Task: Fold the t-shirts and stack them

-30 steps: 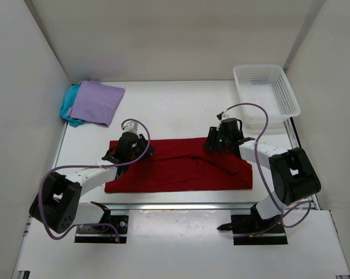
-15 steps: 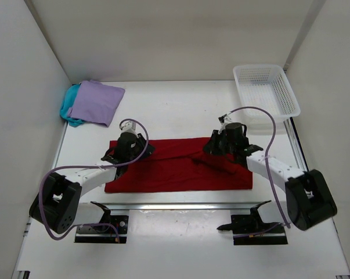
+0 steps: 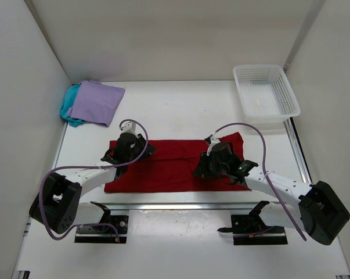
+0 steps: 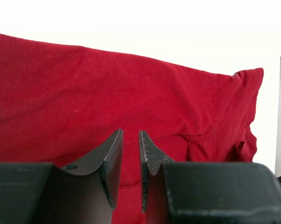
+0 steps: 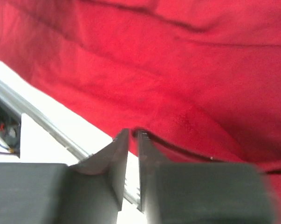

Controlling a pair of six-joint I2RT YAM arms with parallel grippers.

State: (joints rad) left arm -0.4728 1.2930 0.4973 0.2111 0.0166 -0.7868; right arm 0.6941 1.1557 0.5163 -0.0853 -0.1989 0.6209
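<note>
A: Left fingers (image 4: 113, 154) stood nearly together, only a thin slot between them. Red cloth showed all along that slot in the wrist view. Couldn't tell whether it was pinched or just lying behind.

B: Where did the left gripper (image 4: 131, 133) sit?

A: On the far edge of the red shirt (image 3: 163, 168), near its left end.

B: Shirts, left to right?

A: Back-left corner of the table (image 3: 175, 110): the lavender shirt (image 3: 96, 102) was folded and lying on the teal shirt (image 3: 69, 111). Teal only showed along the pile's left side. That pile was well apart from the red one. The red shirt lay as a long flat band across the near middle. Its near edge ran just beside the metal rail (image 3: 180, 205) at the table front. Its right end was rumpled, with one corner poking out toward the back.

B: Right arm?

A: The right gripper (image 5: 131, 134) was low over the red shirt's right part, close to the front edge. Its fingers (image 5: 116, 151) were almost shut. A dark hem of the red shirt ran out from the tips to the right, so it looked clamped on that hem.

B: Basket?

A: The white mesh basket (image 3: 266, 93) was in the back-right corner, only a small gap from the red shirt's back-right corner.
</note>
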